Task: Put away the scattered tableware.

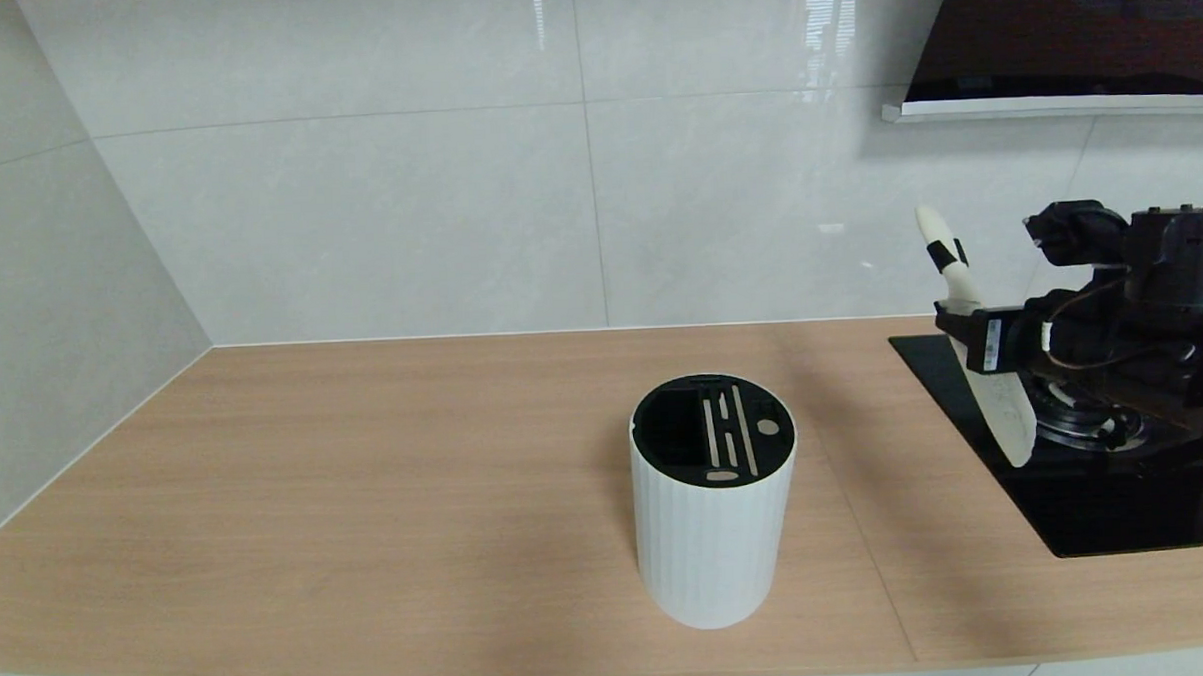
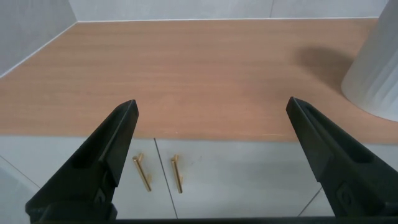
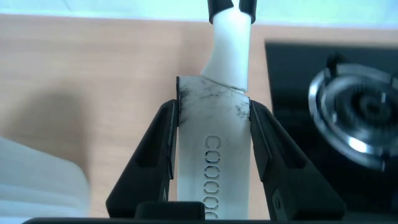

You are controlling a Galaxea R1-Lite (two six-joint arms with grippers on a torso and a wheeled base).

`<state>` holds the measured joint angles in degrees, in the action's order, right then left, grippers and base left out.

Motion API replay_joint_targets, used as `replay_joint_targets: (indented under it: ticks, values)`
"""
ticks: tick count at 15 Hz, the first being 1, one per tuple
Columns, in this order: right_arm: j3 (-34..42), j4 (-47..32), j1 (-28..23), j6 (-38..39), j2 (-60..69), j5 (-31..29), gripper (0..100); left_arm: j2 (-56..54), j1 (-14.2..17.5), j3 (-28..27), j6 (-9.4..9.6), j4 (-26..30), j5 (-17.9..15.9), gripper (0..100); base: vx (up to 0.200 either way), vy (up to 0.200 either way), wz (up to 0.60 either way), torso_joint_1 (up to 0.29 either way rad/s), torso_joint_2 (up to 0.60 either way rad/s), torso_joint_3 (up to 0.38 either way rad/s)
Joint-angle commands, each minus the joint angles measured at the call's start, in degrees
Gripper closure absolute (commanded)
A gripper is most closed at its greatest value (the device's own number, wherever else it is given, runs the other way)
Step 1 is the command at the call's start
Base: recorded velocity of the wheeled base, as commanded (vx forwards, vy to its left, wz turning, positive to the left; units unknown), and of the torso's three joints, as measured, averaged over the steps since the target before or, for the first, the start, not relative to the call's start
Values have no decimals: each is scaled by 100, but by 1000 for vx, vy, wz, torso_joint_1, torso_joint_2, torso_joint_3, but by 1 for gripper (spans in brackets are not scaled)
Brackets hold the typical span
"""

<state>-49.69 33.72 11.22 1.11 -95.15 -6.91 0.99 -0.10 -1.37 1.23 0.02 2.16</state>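
Counter (image 1: 367, 506): pale wood grain, matt, smooth; tiles (image 1: 357, 216): pale grey, glossy, showing reflections; holder (image 1: 714, 544): white, matt, finely ribbed wall, plastic by its look; its insert (image 1: 680, 430): black, matt; knife (image 1: 1004, 414): cream-white, smooth, not metallic, the blade smudged with dark marks near the handle, one black band around the handle; hob (image 1: 1098, 511): black glass, glossy; burner (image 3: 364, 121): bright, shiny metal; hood (image 1: 1061, 32): dark, glossy panel; left gripper (image 2: 211, 106) and right gripper (image 1: 972, 337): black, matt, plastic-looking; handles (image 2: 177, 174): brass-coloured metal, polished.
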Motion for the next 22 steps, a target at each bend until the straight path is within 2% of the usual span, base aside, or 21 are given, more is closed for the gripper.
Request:
replay_joint_targets:
  ticks: [1,5,7,8,9,10,11,12,13,14,15,17,18,19,20,21,22]
  values:
    - [-700,-313,83,-23,181,102,100,754,-8,-927,70,103,13,0,0,0,0,0,0,0]
    - [-612,-340,329,-32,181,50,100,3065,-8,-2272,132,244,-189,0,0,0,0,0,0,0]
    - [-480,-348,601,-32,383,41,100,4463,-43,-2966,-44,121,-392,0,0,0,0,0,0,0]
    - [-436,-348,698,-41,427,14,100,4920,-157,-3203,-149,-29,-506,0,0,0,0,0,0,0]
    - [-357,-348,1041,-41,480,-196,100,5851,-720,-3572,-501,-574,-629,0,0,0,0,0,0,0]
    - [-322,-348,1208,-49,480,-346,100,6335,-1063,-3783,-677,-1066,-620,0,0,0,0,0,0,0]
    - [-305,-348,1331,-49,471,-407,100,6722,-1432,-3942,-817,-1532,-602,0,0,0,0,0,0,0]
    - [-296,-348,1383,-49,471,-416,100,6897,-1651,-4012,-879,-1769,-585,0,0,0,0,0,0,0]
    - [-287,-348,1559,-49,480,-451,100,7284,-1977,-4109,-1064,-2340,-629,0,0,0,0,0,0,0]
    - [-278,-348,1673,-41,506,-504,100,7592,-2117,-4153,-1195,-2648,-708,0,0,0,0,0,0,0]
    - [-278,-348,1858,-32,541,-601,100,8049,-2293,-4284,-1213,-3061,-796,0,0,0,0,0,0,0]
    - [-199,-357,2218,-23,550,-794,100,8594,-2425,-4451,-1195,-4001,-805,0,0,0,0,0,0,0]
    - [-182,-357,2350,-23,550,-882,100,8752,-2565,-4522,-1213,-4239,-831,0,0,0,0,0,0,0]
    - [-164,-463,2561,30,629,-908,100,8980,-2952,-4548,-1380,-4327,-840,0,0,0,0,0,0,0]
    - [-173,-586,2658,144,682,-908,100,9024,-3172,-4522,-1723,-4327,-901,0,0,0,0,0,0,0]
    - [-182,-682,2754,214,778,-900,100,8989,-3330,-4522,-2180,-4335,-1095,0,0,0,0,0,0,0]
    - [-164,-735,2877,214,866,-908,100,8928,-3356,-4513,-2566,-4327,-1446,0,0,0,0,0,0,0]
